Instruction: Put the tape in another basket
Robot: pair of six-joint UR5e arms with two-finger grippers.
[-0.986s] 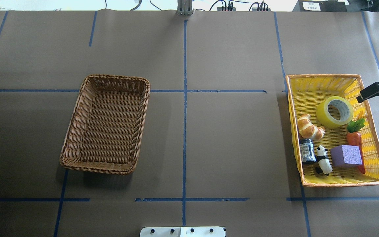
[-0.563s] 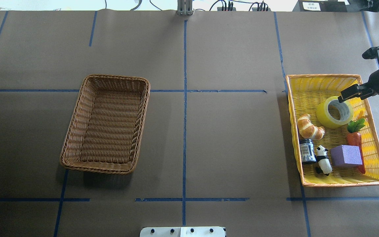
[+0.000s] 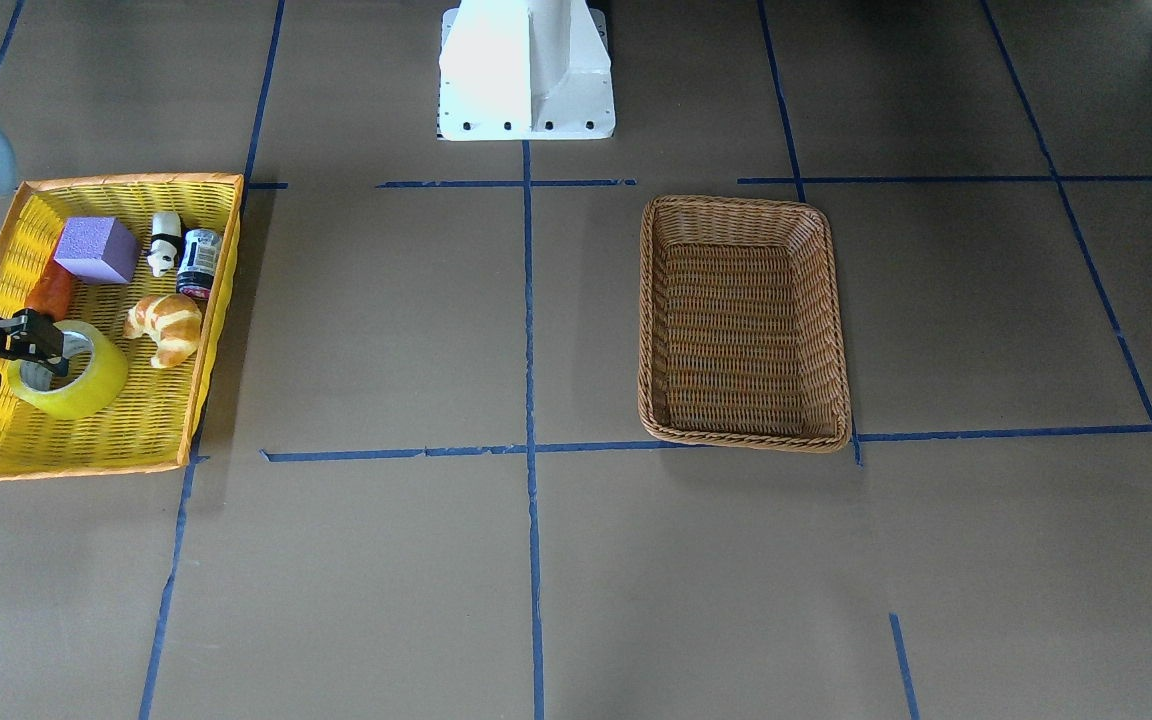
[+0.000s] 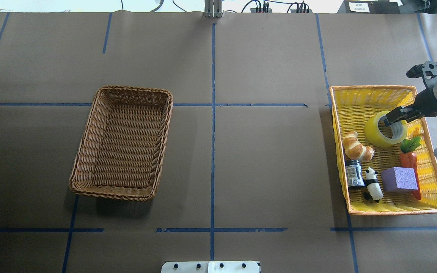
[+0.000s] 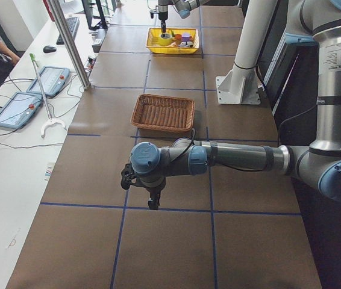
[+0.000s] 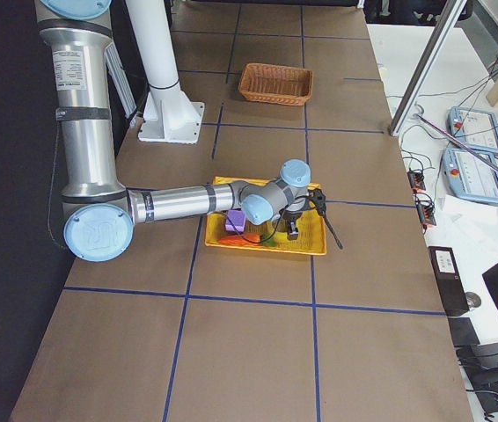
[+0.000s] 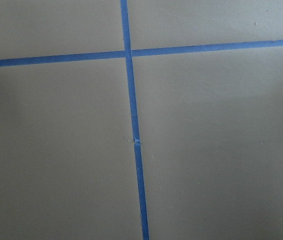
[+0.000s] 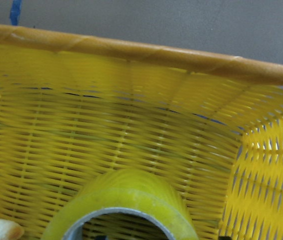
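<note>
Right fingers (image 4: 394,114) advanced over tape (image 4: 373,134) core, spread.

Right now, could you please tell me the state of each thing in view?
Translucent yellow-green tape roll: lying in the orange-rimmed yellow tray, core facing up.
Brown woven wicker basket: empty.
Right hand: open, at the tape roll's rim.
Left hand: open or shut, cannot tell.

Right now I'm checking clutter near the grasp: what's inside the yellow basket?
Inside the yellow basket: the tape, a croissant, a jar, a panda, a purple block and a carrot. The block covers part of the carrot; the right gripper covers part of the tape's rim.
</note>
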